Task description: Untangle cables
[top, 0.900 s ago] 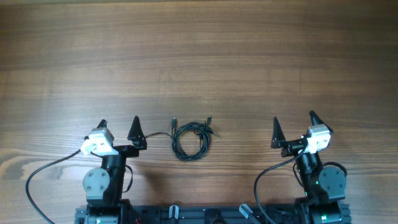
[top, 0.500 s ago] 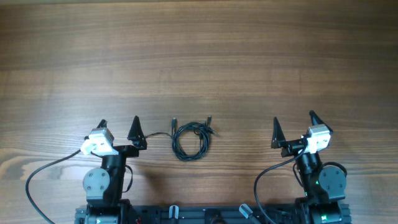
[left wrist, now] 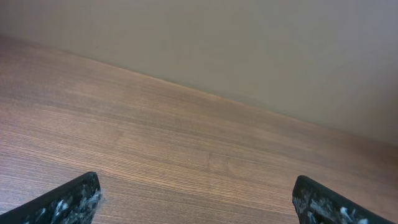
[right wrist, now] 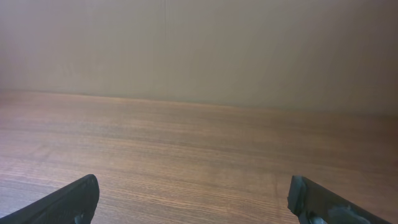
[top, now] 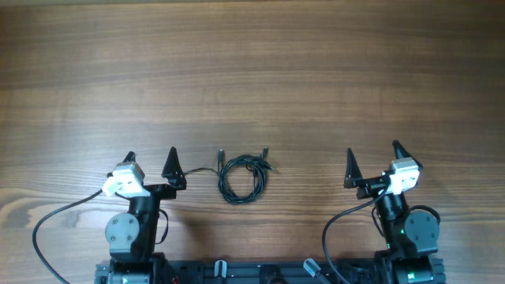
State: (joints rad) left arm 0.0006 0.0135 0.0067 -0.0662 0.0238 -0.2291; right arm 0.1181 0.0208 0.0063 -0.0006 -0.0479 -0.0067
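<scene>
I see a big brown wooden table [top: 252, 71] with nothing on the far half. My two arms sit at the near edge. The left gripper [top: 150, 158] has its two black pointed fingers spread wide apart and holds nothing. The right gripper [top: 372, 154] is the same, wide apart and empty. Both wrist views show only bare wood between the fingers. The thin dark grey-black cables [top: 241, 177] lie on the wood between the two arms, nearer the left one, wound into a small round coil. One loose strand [top: 199, 170] runs out to the left and ends just beside the left gripper. Two tiny plug ends [top: 222, 151] stick out on the far side of the coil. I think these wires are very light, soft and floppy, and they may slip out of a pinch. I would grab a loose end near its plug and pin the coil with the other gripper.
</scene>
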